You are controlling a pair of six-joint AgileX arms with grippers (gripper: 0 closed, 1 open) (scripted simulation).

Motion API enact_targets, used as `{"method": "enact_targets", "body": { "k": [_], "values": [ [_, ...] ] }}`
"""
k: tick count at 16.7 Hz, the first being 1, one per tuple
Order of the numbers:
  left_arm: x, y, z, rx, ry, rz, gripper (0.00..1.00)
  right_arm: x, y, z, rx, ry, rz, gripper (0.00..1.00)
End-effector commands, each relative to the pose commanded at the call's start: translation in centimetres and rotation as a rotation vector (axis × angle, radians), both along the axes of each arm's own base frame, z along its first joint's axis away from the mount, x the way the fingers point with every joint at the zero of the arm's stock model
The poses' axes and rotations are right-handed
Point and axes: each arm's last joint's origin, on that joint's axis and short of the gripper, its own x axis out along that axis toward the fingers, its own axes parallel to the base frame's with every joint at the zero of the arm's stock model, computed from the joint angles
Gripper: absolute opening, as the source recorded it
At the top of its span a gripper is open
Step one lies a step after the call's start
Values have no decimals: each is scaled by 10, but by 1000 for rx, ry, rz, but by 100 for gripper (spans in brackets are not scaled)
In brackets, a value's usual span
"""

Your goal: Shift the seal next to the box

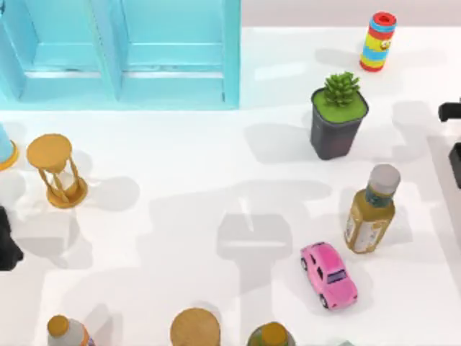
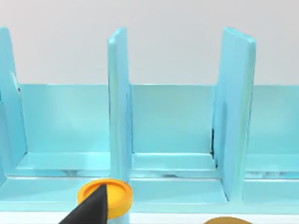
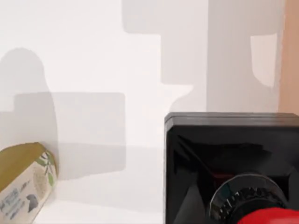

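Observation:
The seal shows close up in the right wrist view, its black square block (image 3: pixel 224 154) standing on the white table and its glossy red knob (image 3: pixel 273 217) nearest the camera. The light blue box (image 1: pixel 122 50) with upright dividers stands at the back left, and the left wrist view looks into its compartments (image 2: pixel 173 121). My right arm (image 1: pixel 451 112) is a dark shape at the table's right edge. My left arm (image 1: pixel 6 241) sits at the left edge, with one black fingertip (image 2: pixel 93 207) in its wrist view.
A pink toy car (image 1: pixel 329 274) lies front centre-right beside a tea bottle (image 1: pixel 371 210). A potted succulent (image 1: pixel 338 115) and a striped cylinder (image 1: pixel 378 41) stand behind them. A wooden hourglass (image 1: pixel 56 171) is at the left. Bottles and a wooden round top (image 1: pixel 194 328) line the front edge.

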Motion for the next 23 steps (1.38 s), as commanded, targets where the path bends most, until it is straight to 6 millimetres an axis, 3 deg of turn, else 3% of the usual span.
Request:
{"method": "enact_targets", "body": {
  "k": [3, 7, 20, 23],
  "values": [
    [0, 0, 0, 0, 0, 0, 100, 1, 1, -21, -2, 5, 6, 0],
    [0, 0, 0, 0, 0, 0, 100, 1, 1, -23, -3, 7, 5, 0],
    [0, 0, 0, 0, 0, 0, 100, 1, 1, -23, -3, 7, 5, 98],
    [0, 0, 0, 0, 0, 0, 100, 1, 1, -23, -3, 7, 5, 100]
  ]
}}
